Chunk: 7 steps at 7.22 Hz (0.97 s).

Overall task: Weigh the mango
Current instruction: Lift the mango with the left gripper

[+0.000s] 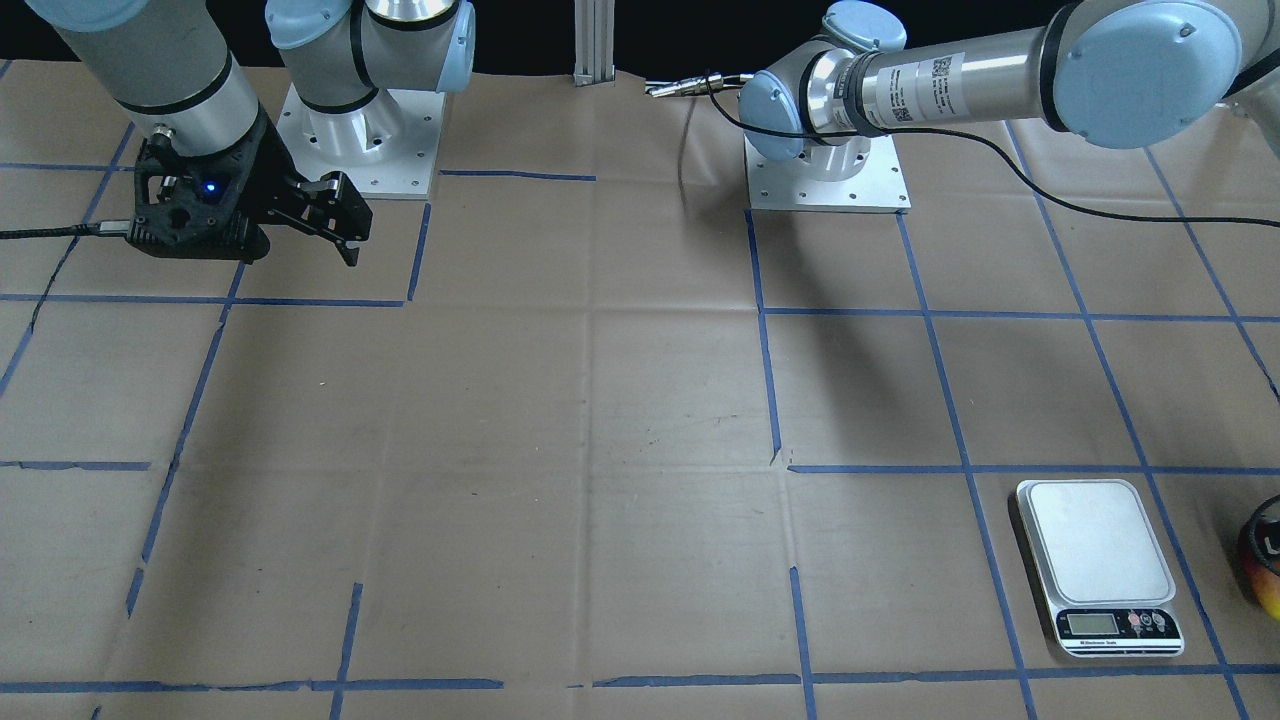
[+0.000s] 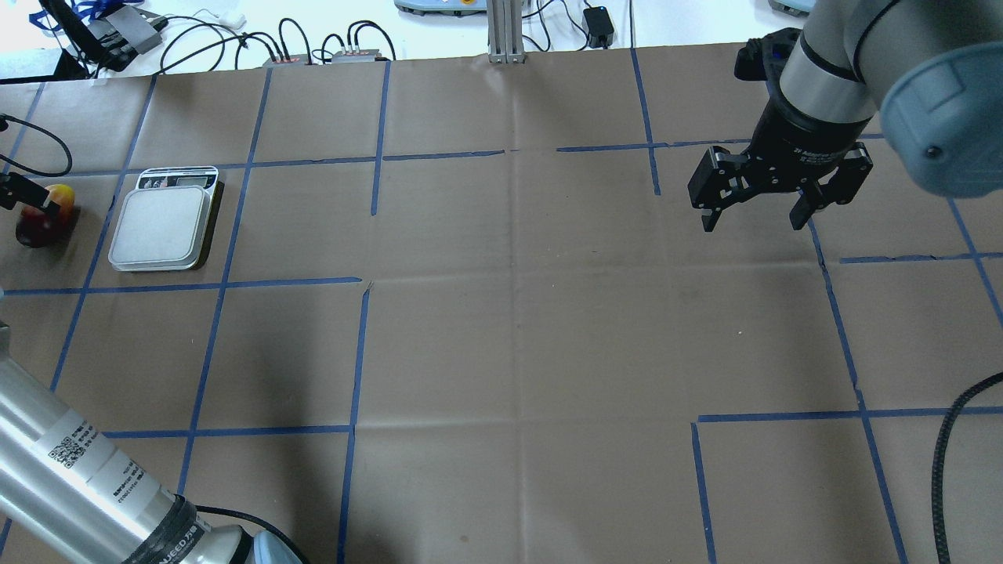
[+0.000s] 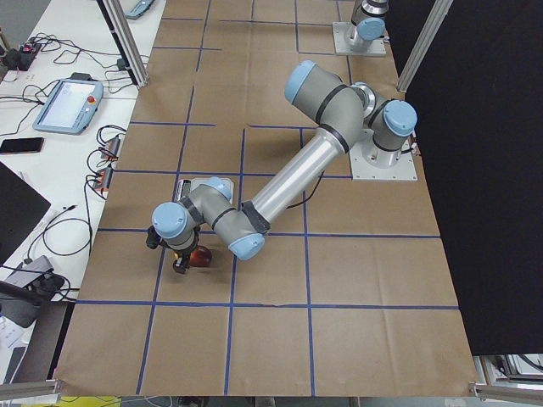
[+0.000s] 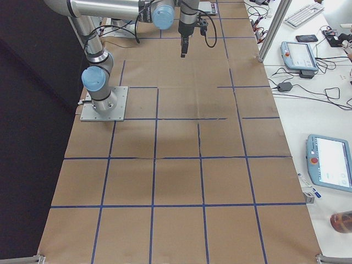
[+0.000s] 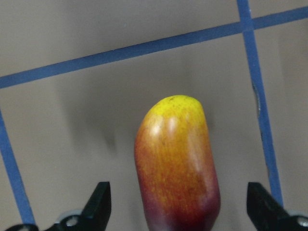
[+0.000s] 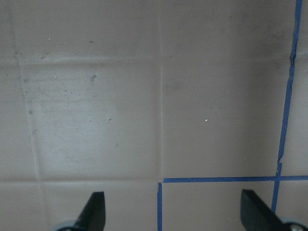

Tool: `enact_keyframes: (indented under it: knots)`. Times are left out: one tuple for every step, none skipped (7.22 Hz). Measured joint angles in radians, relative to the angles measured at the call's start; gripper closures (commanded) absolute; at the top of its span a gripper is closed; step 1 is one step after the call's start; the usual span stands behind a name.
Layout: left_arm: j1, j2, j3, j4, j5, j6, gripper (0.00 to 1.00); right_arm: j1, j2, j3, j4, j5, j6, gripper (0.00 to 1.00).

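At the far left of the overhead view the mango [image 2: 45, 213] lies on the brown-paper worktop [image 2: 517, 329], its dark red end toward the left gripper [image 5: 178, 192] and its yellow tip pointing away. That gripper is spread wide, with one of its fingers [image 5: 99, 204] on each side of the fruit and clear of it. A line of blue tape [image 2: 92, 251] runs between the mango and the scale [image 2: 161, 227] just to its right. The scale's pale platform is bare and its display [image 1: 1092, 625] sits at the end away from the robot. The print under the display is too small to read, though it may be a brand line. Lower in the view, a label [image 1: 915, 88] with a square code is fixed to the left arm's tube, its text illegible. An aluminium post [image 2: 501, 31] stands at the worktop's far edge. At the right, the right gripper [image 2: 752, 221] hangs open over bare paper, well apart from everything else.
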Motion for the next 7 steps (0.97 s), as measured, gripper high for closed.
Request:
enact_keyframes:
  knots:
    - [0.000, -0.008, -0.004, 0.002, 0.001, -0.001, 0.04, 0.000, 0.000, 0.000, 0.000, 0.000, 0.000, 0.00]
    - [-0.001, -0.012, -0.002, 0.003, 0.001, -0.002, 0.07, 0.000, 0.000, 0.000, 0.000, 0.000, 0.000, 0.00]
    - [-0.001, -0.014, 0.002, 0.011, 0.000, -0.004, 0.16, 0.000, 0.000, 0.000, 0.000, 0.000, 0.000, 0.00]
    - [-0.001, -0.021, 0.004, 0.023, 0.000, -0.007, 0.28, 0.000, 0.000, 0.000, 0.000, 0.000, 0.000, 0.00]
    - [-0.002, -0.031, 0.006, 0.031, 0.001, -0.008, 0.40, 0.000, 0.000, 0.000, 0.000, 0.000, 0.000, 0.00]
    - [-0.002, -0.033, 0.008, 0.034, 0.002, -0.008, 0.46, 0.000, 0.000, 0.000, 0.000, 0.000, 0.000, 0.00]
    - [-0.002, -0.026, 0.009, 0.034, 0.004, -0.009, 0.46, 0.000, 0.000, 0.000, 0.000, 0.000, 0.000, 0.00]
